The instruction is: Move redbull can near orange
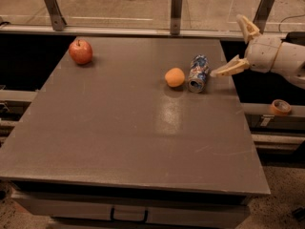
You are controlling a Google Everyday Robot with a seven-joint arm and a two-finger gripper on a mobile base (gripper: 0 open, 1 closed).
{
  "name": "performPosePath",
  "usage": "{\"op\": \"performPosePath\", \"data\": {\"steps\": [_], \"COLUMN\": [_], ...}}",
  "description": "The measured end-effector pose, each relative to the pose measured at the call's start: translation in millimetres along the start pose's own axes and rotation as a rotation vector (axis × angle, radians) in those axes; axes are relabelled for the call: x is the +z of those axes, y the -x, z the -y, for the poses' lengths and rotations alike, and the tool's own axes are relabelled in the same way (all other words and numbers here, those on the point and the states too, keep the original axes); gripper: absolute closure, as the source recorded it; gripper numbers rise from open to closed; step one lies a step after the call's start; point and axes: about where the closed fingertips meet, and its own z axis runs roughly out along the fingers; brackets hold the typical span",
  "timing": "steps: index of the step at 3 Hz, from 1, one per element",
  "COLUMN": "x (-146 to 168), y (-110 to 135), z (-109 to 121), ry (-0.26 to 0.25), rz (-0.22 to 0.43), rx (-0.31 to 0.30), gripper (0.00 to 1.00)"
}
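Now redbull can (198,73) lies just beside orange (175,77), long axis front-to-back; gripper (229,46) to can's right, jaws spread, empty.

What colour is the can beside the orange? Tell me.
The can is silver and blue, camera view; the open claw hangs beside it.

Looks like a robot test lab: a plain grey bench (119,128) left of the tool (228,46), whose fingers are splayed past the bench's far right edge. Metal railing posts (176,11) stand behind it, and a tape roll (280,107) sits below.
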Motion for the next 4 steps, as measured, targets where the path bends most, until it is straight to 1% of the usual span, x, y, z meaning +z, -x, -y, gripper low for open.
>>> {"op": "performPosePath", "data": {"steps": [1, 2, 3, 4], "x": [0.0, -6.7, -40.1, -90.0], "y": [-0.1, 6.6, 32.7, 87.9], "z": [-0.4, 12.3, 47.4, 88.6], "ry": [0.001, -0.038, -0.117, -0.230], "rz": [0.000, -0.026, -0.122, -0.275], "rx": [0.001, -0.016, -0.069, -0.171], "gripper": [0.00, 0.00, 0.00, 0.00]}}
